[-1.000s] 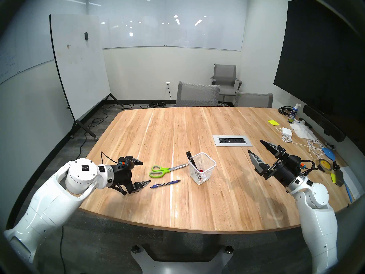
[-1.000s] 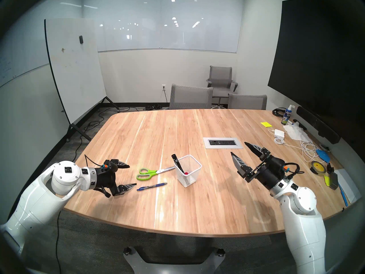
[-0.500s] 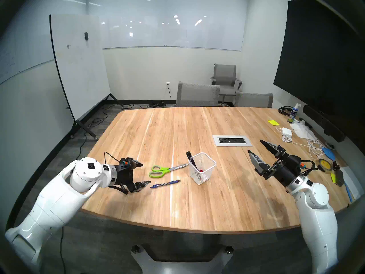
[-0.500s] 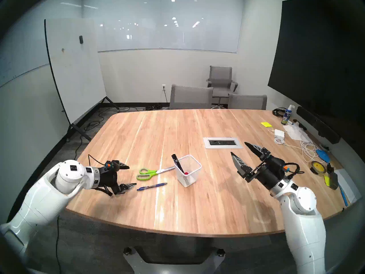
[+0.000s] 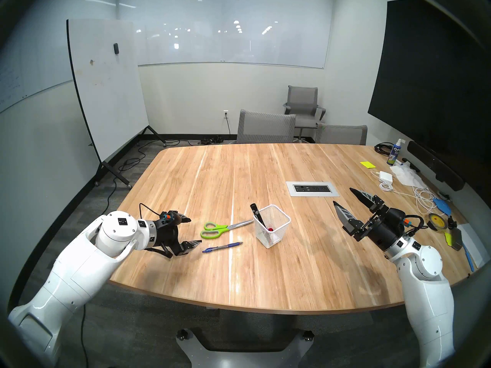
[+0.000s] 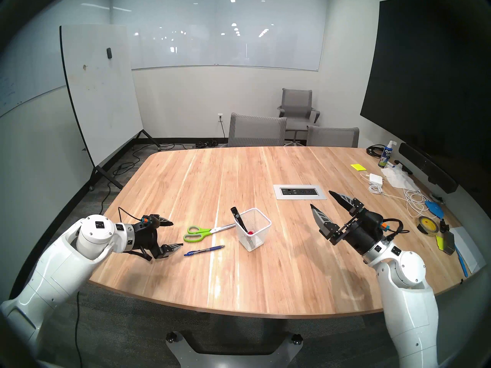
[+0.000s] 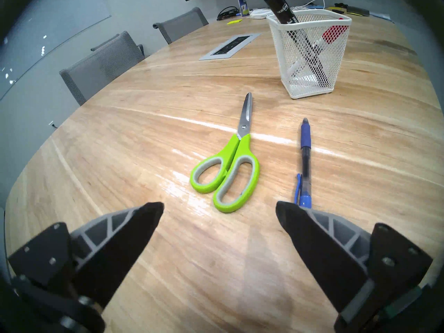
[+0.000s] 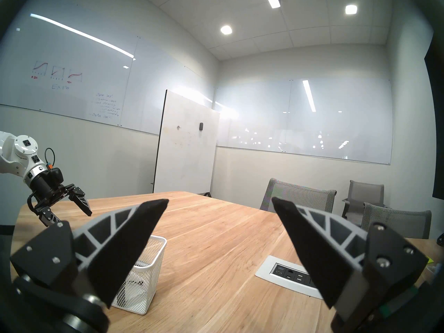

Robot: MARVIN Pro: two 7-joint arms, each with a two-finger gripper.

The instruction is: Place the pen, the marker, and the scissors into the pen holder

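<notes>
A power outlet panel (image 5: 312, 188) sits flush in the wooden surface (image 5: 202, 179). A whiteboard cleaner spray bottle (image 5: 394, 152), yellow sticky notes (image 5: 367, 164) and a white charger (image 5: 385, 176) lie at its far right.

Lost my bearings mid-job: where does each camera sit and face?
Head pair: above the near edge, looking down the wooden table; both arms show.
Left wrist: low, facing green-handled scissors, blue pen, white mesh pen holder; open left gripper.
Right wrist: tilted up at the whiteboards; open right gripper.
Shared: the holder.
</notes>
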